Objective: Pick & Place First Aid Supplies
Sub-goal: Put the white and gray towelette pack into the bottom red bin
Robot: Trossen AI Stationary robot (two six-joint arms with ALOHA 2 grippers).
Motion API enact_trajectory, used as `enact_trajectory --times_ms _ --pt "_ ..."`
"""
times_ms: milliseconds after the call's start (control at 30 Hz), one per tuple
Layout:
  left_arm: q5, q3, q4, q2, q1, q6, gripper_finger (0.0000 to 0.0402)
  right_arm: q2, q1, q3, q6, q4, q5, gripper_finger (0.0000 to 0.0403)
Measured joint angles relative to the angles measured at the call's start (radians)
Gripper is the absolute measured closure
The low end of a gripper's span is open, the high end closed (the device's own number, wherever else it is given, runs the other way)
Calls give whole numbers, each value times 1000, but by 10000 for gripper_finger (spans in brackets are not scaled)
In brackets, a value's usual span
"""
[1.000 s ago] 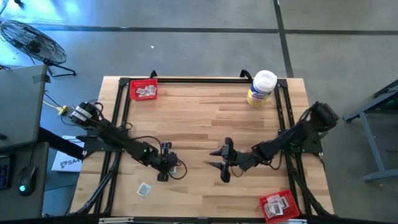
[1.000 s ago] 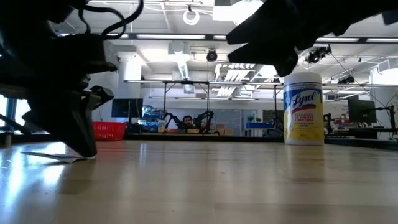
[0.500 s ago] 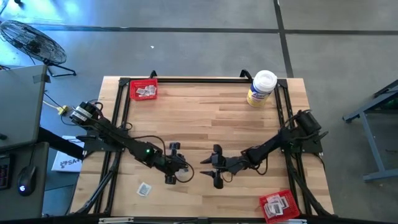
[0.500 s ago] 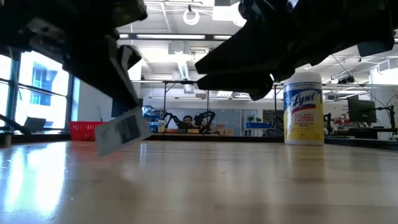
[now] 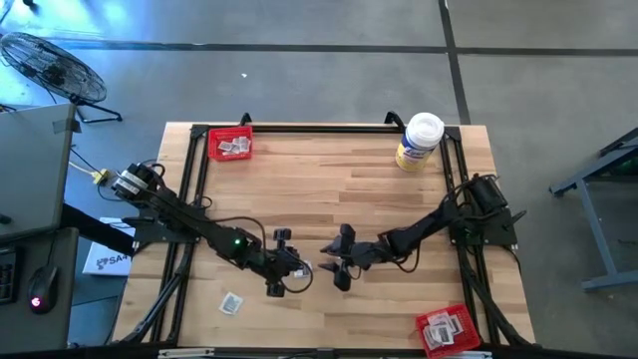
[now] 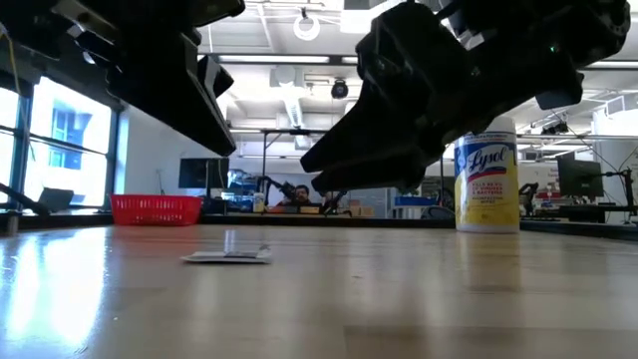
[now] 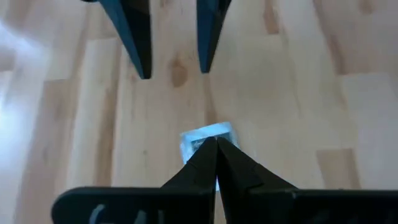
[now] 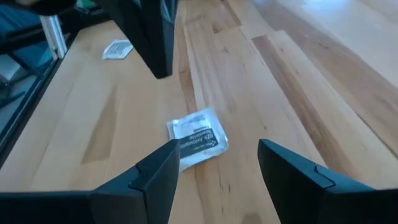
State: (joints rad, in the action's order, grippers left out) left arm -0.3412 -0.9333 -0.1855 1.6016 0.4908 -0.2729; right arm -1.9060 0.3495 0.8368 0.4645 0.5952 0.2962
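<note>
While both tools [image 5: 299,271] [image 5: 334,261] flank one packet [image 8: 196,137], another packet [image 5: 231,302] lies nearby.

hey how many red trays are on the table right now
2. One red tray sits at the far left corner of the table, holding a few packets. The other red tray sits at the near right corner, also with packets in it. None seems hidden.

My counter [image 5: 329,189] is pale wood in long light and tan planks. The packet [image 8: 196,137] before my right claw [image 8: 217,171] is white-grey with dark print, and both that claw and my left claw [image 7: 216,155] are black. The two trays [image 5: 231,146] are red. The tub [image 6: 486,177] is yellow-labelled with blue lettering and a white lid.
</note>
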Motion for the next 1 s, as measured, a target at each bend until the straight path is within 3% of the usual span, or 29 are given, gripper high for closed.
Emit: enact_trajectory --times_ms 200,600,1000 --pt "-8 0 23 62 -1 -24 367 0 11 0 -52 12 11 191" --pt "29 0 142 168 -99 1 238 0 12 0 -37 15 6 192" --pt "30 -5 236 280 -98 -20 244 0 18 0 -38 9 4 192"
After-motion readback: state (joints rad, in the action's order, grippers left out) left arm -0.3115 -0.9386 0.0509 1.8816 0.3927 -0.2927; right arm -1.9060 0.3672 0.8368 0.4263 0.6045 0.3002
